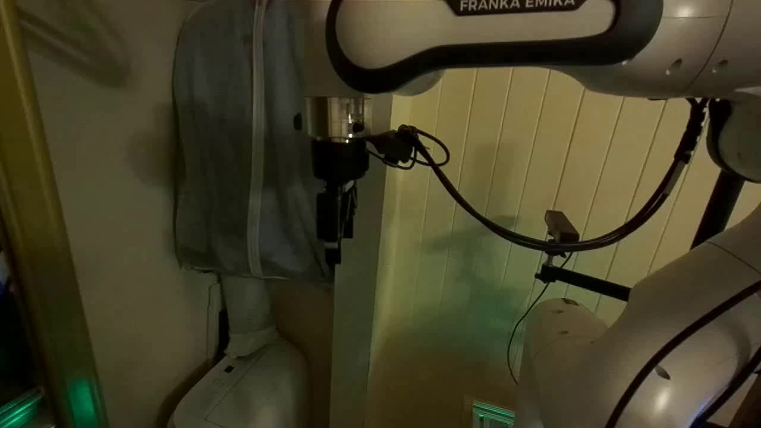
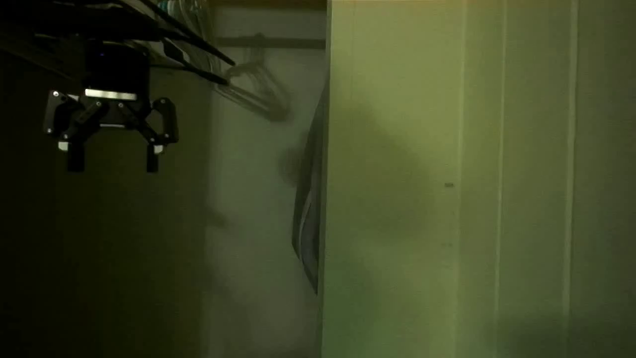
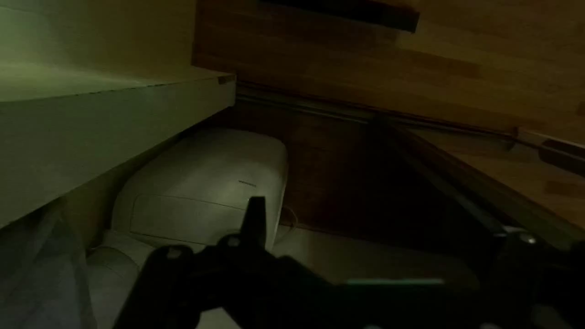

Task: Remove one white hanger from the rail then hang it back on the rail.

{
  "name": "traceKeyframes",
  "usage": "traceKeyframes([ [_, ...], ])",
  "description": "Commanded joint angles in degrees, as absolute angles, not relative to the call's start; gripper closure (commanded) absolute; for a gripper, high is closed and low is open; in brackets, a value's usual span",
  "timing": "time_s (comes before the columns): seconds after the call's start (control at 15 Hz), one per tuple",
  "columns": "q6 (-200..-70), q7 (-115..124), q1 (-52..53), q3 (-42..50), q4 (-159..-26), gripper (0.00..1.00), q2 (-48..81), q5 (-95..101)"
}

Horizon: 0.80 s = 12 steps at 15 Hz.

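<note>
My gripper [image 2: 114,159] is open, with its two fingers apart and nothing between them. It points straight down and also shows in an exterior view from the side [image 1: 334,252] and in the wrist view [image 3: 365,214]. Several pale hangers [image 2: 198,25] hang bunched at the top, behind and above the gripper, partly hidden by the arm's dark cables. A pale hanger shape [image 2: 248,102] stands out lower against the wall, with a blurred shadow beside it. A dark horizontal bar [image 2: 293,44] runs across the wall; I cannot tell whether it is the rail or its shadow.
A grey garment bag [image 1: 217,148] hangs behind the gripper; its edge shows beside the partition [image 2: 309,233]. A white appliance [image 3: 196,183] with a hose stands below. The pale partition [image 3: 114,132] is close beside the gripper. A yellowish frame [image 1: 44,208] stands at the far left.
</note>
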<state>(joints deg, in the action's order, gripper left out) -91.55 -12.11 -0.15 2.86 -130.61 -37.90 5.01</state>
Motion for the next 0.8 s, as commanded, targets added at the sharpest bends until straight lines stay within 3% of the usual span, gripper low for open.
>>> traceKeyframes([
  [0.0,-91.43,-11.86,0.38,3.22,-130.49,0.00,-37.87,5.22],
  [0.27,-91.43,-11.86,0.38,3.22,-130.49,0.00,-37.87,5.22],
  [0.73,-94.86,-8.39,0.79,2.86,-118.31,0.00,-41.66,2.01],
])
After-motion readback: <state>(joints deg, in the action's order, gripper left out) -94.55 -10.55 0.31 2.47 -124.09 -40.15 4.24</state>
